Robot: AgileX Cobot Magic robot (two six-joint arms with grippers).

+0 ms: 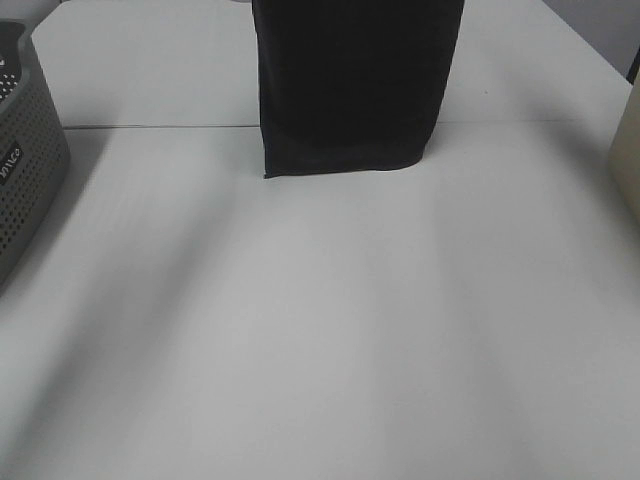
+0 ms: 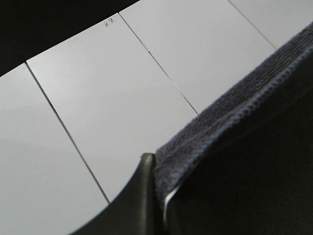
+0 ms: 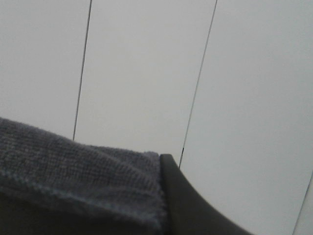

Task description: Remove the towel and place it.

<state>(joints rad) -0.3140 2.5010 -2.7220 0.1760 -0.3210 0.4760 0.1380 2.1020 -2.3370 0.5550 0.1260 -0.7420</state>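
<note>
The dark navy towel (image 1: 350,85) hangs down from above the top of the exterior high view, and its lower hem hangs free above the white table (image 1: 320,330). Neither gripper shows in that view. In the left wrist view, a dark finger (image 2: 139,196) presses against the towel's hemmed edge (image 2: 234,107). In the right wrist view, a dark finger (image 3: 188,205) lies against a towel corner (image 3: 83,171). Each gripper appears shut on the towel. Both wrist cameras face white panels with thin dark seams.
A grey perforated basket (image 1: 25,150) stands at the table's left edge. A beige object (image 1: 628,150) shows at the right edge. A thin seam (image 1: 150,127) crosses the table behind the towel's hem.
</note>
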